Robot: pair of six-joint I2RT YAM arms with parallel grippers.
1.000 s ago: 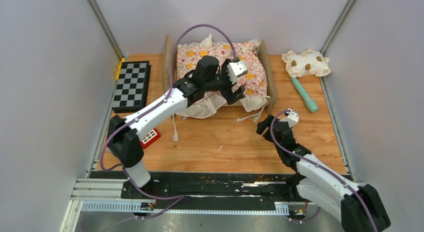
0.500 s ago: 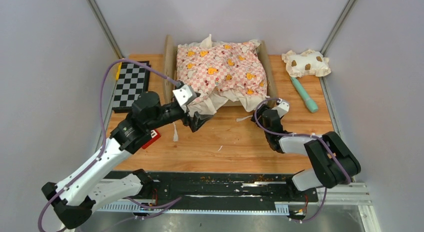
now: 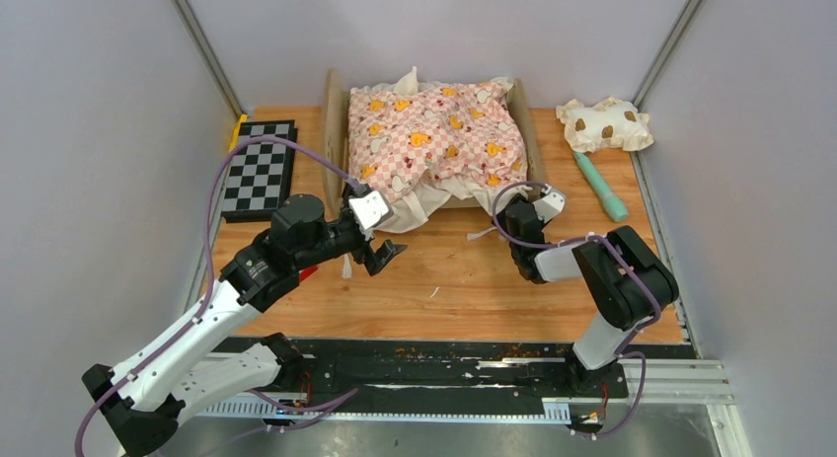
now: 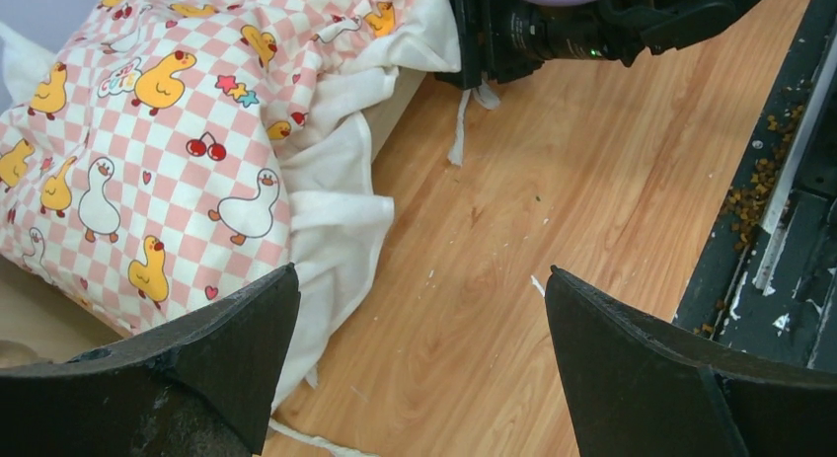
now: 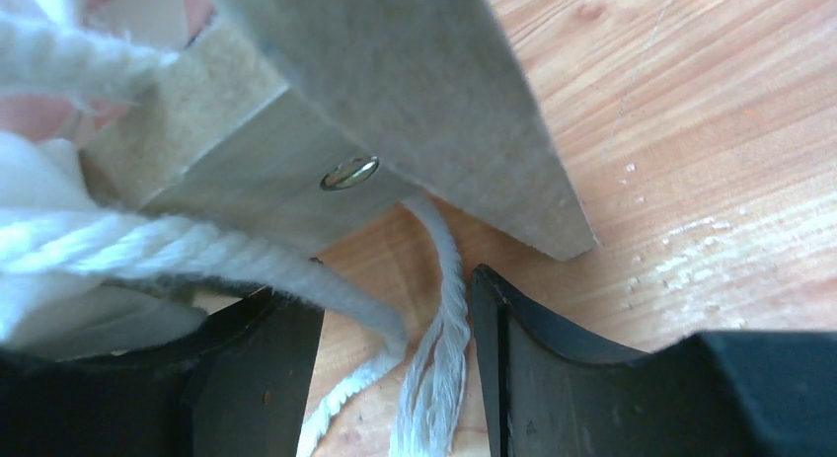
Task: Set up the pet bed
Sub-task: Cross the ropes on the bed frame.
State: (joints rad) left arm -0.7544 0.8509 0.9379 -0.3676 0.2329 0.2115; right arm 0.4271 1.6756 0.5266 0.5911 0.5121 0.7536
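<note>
**Right pincer brackets a loose tie at the bed's corner; left pincer spread and empty**

The right gripper (image 5: 390,314) stands partly spread. A limp white tie (image 5: 441,309) hangs between its fingers, and they have not pinched it. Just beyond, at its 12 o'clock, is a corner of the pet bed (image 5: 395,82), made of thin raw-edged board fixed with a screw (image 5: 348,172).

The left gripper (image 4: 422,274) is spread wide with nothing in it. It hovers over the table (image 3: 444,289) off the bed's 7 o'clock corner, while the right one is at the bed's 5 o'clock corner.

The bed sits at the table's 12 o'clock, close to the back wall, with the pink checked cushion (image 3: 434,131) on it and its white ruffle spilling over the near edge. The spotted pillow (image 3: 604,123) lies apart at 2 o'clock.

The frame looks light and stiff, and it would likely slide on the smooth wood. A side board's edge is probably the sound hold. The tie and ruffle are soft, so a pull there would likely only drag the cushion.

Only the right wrist view shows the screw and the tie between the fingers. Only the overhead view shows the whole bed and both arms. The left wrist view adds the duck print.
</note>
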